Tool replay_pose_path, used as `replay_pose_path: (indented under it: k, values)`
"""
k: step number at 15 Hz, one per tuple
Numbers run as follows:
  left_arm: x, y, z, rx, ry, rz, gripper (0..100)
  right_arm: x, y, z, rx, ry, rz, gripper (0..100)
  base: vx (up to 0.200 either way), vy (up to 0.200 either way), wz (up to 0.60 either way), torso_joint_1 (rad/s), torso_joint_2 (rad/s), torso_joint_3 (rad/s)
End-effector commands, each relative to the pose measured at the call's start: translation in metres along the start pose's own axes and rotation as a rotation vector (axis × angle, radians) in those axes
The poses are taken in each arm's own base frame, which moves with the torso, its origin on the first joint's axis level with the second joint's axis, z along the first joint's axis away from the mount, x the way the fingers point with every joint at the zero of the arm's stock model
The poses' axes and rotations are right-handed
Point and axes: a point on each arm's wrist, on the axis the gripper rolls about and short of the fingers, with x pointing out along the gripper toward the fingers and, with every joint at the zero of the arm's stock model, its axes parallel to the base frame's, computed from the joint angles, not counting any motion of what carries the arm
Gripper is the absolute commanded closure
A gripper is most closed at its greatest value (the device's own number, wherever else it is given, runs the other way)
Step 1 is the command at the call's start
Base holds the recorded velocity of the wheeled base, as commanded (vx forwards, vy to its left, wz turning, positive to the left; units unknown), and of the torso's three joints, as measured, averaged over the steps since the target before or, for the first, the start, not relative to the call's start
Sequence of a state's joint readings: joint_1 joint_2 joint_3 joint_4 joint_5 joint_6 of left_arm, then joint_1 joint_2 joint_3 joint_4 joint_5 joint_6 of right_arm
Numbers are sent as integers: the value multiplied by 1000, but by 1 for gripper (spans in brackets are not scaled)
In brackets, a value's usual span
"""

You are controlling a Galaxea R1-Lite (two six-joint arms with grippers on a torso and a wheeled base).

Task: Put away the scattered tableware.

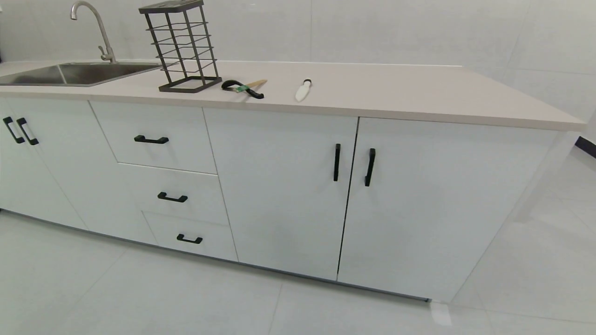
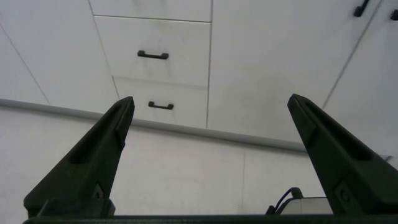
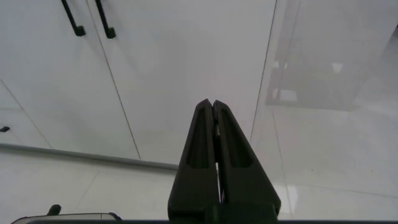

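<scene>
On the beige countertop [image 1: 400, 93] lie a black-and-wood peeler [image 1: 243, 87] and, to its right, a white knife with a black end [image 1: 303, 90]. A black wire rack [image 1: 182, 46] stands upright just left of the peeler. My left gripper [image 2: 210, 106] is open, low down, facing the lower drawers and floor with nothing between its fingers. My right gripper [image 3: 212, 107] is shut with nothing in it, pointing at the cabinet doors near the floor.
A steel sink [image 1: 74, 73] with a faucet [image 1: 93, 28] sits at the counter's left end. Below are three drawers [image 1: 158, 139] and double cabinet doors [image 1: 351, 186] with black handles. The tiled floor [image 1: 139, 298] spreads in front of the cabinets.
</scene>
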State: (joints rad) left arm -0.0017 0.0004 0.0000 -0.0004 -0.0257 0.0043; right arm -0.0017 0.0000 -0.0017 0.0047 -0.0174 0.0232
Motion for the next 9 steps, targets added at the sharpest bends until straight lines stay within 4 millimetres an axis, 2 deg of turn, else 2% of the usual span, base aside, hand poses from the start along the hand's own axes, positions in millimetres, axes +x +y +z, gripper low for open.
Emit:
replay_pose_path:
  k: [1,4,9]
  values:
    - [0,0,0,0,0,0,0,0,0,0,0,2,1,100,200,200,0,12,2,7]
    - [0,0,0,0,0,-2,0,0,0,0,0,2,1,100,200,200,0,2,4,1]
    - [0,0,0,0,0,0,0,0,0,0,0,2,1,100,0,200,0,3,4,0]
